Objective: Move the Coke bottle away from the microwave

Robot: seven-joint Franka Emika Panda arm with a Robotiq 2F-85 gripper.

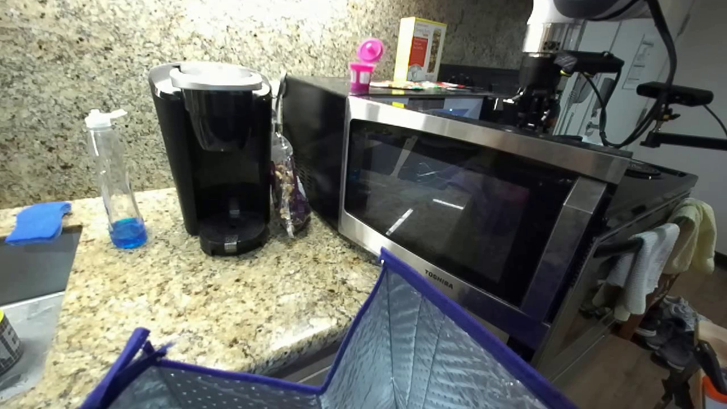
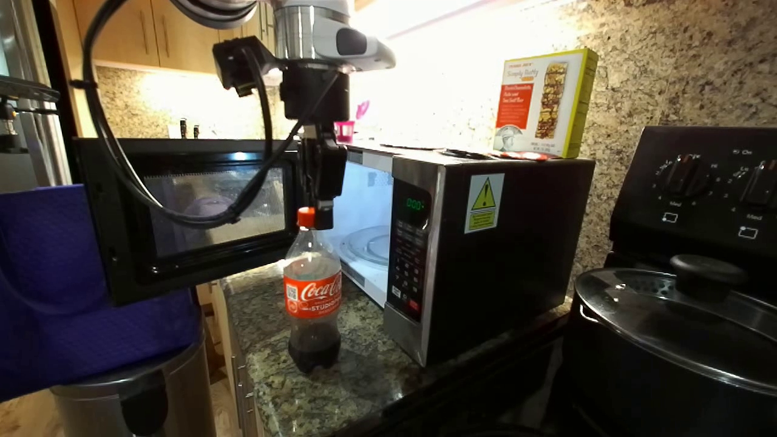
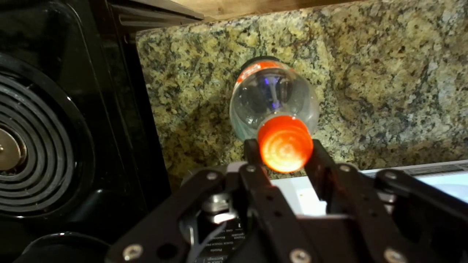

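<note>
The Coke bottle (image 2: 312, 297) is found standing near-upright on the counter (image 3: 384, 80), close to its front corner by the stove (image 3: 25, 29) and just outside the open microwave (image 2: 485, 261), long axis directed down from the gripper (image 3: 285, 151), by which the cap (image 2: 306, 217) is pinched.

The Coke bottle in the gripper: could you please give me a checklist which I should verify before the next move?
1. Gripper closed on the cap: ok, it pinches the cap from two sides.
2. Coke bottle upright: ok, it stands on the countertop.
3. Bottle apart from the microwave body: ok, countertop shows between them.
4. Microwave door shut: not ok, it stands open and may be in the way of some paths.
5. Cable free of the door: cannot tell, it crosses in front of it in an exterior view.
6. Cap screwed tight: cannot tell, it sits on the neck.
</note>
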